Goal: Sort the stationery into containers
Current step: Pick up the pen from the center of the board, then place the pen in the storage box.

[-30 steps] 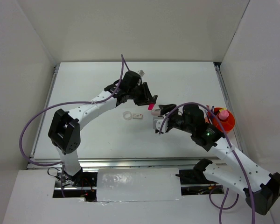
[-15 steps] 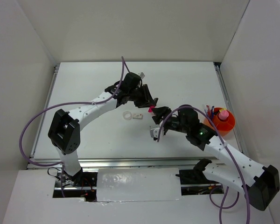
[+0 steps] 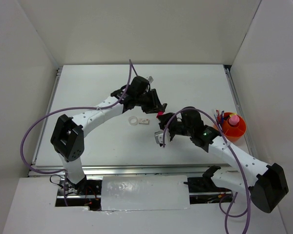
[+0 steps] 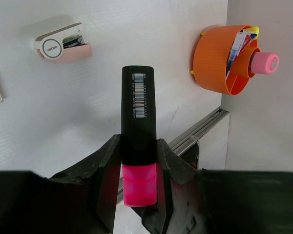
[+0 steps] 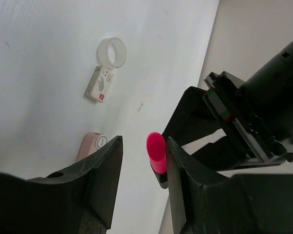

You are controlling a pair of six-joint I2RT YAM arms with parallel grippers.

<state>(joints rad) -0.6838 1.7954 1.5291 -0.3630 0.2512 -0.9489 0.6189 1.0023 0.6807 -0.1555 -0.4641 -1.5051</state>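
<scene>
My left gripper (image 4: 138, 163) is shut on a black highlighter (image 4: 138, 105) with a pink cap (image 5: 156, 152), held above the table (image 3: 97, 97). From the top the left gripper (image 3: 157, 108) points toward my right gripper (image 3: 163, 126). The right gripper (image 5: 144, 146) is open, its fingers on either side of the pink cap; the cap lies close to one finger with a gap at the other. An orange cup (image 3: 233, 127) at the right edge holds a pink tube (image 4: 264, 62) and several pens.
A clear tape ring (image 3: 133, 120) and a small white eraser (image 3: 144, 121) lie mid-table, also seen as tape ring (image 5: 111, 52) and eraser (image 5: 100, 84). A pink and white stapler lies under the right gripper. White walls enclose the table.
The right arm has moved left to the highlighter, and its jaws have narrowed around the pink cap. The left gripper has shifted slightly, still holding the highlighter.
</scene>
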